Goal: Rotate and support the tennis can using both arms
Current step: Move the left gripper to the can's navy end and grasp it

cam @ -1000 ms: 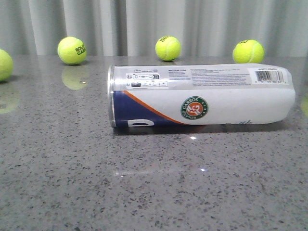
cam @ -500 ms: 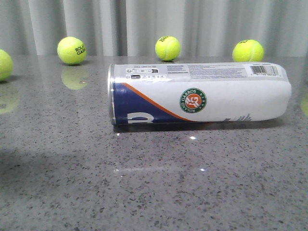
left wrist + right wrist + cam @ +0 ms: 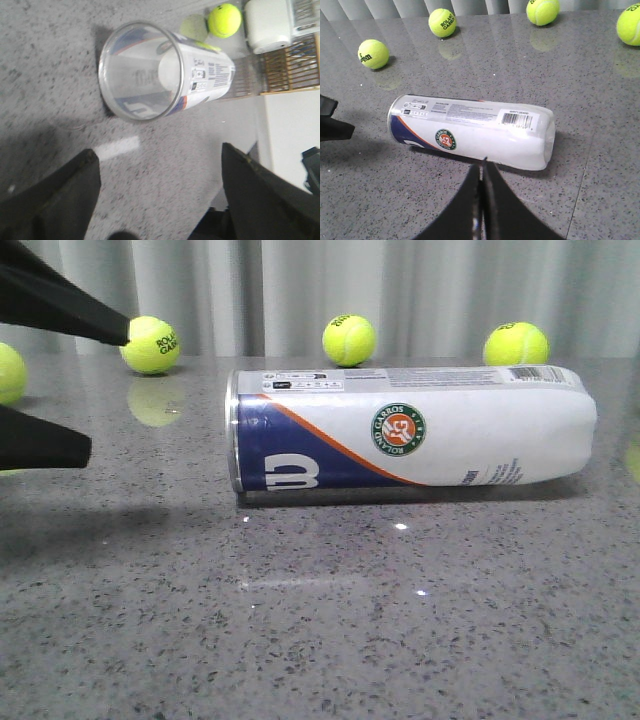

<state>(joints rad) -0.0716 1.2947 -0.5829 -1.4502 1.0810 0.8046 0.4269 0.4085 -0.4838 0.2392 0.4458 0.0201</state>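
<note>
— What's on the grey stone table [image 3: 320, 640]?
— The tennis can [image 3: 410, 435] lies sideways, mouth facing my spread left gripper [image 3: 160, 180]. My right gripper [image 3: 481, 172] is pinched closed, held up away from it.

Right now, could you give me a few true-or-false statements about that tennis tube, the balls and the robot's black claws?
1. The tennis can lies on its side on the table. True.
2. The left gripper is clamped on the can's rim. False: its fingers are spread and apart from the can.
3. The can's open end faces the left gripper. True.
4. The can is packed with balls. False: the left wrist view shows it empty.
5. The right gripper has its fingers pressed together. True.
6. The tennis balls touch the can. False: they lie apart.
</note>
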